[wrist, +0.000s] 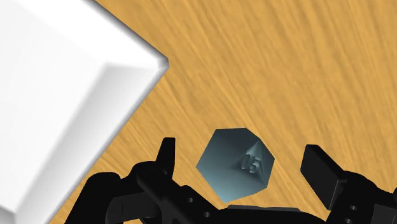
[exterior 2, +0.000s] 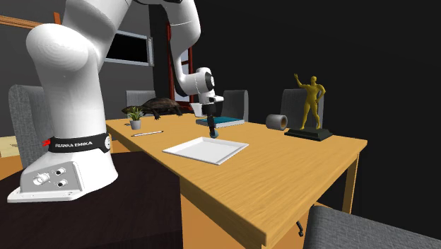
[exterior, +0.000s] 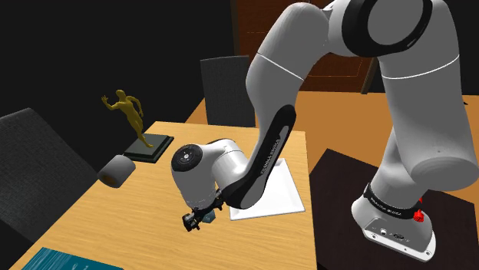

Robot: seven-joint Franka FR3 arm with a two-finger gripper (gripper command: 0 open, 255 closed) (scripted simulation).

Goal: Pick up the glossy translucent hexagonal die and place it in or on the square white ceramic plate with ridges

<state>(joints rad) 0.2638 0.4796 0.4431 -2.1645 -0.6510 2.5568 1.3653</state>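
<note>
Die (wrist: 234, 164) sits on the wooden table (wrist: 305, 63) just beside a corner of the white plate (wrist: 57, 108); it lies between the gripper's (wrist: 240, 149) spread fingers, neither seeming to touch it; nothing is held; best to centre it, then close evenly on opposite faces so it cannot squirt out.

We're over the table (exterior: 153, 222) in the shoulder view: the plate (exterior: 285, 192) lies on it near the stand (exterior: 345, 172), and the die (wrist: 234, 164) sits just off one plate corner, between the gripper's (wrist: 242, 156) parted fingers and touching neither. Up and left, the statue (exterior: 130, 115) stands behind the roll (exterior: 115, 170), and a book (exterior: 61, 261) lies at the lower left. In the second exterior view, the pen (exterior 2: 147, 132), plant (exterior 2: 134, 115) and turtle (exterior 2: 161, 107) sit left of the plate.
</note>
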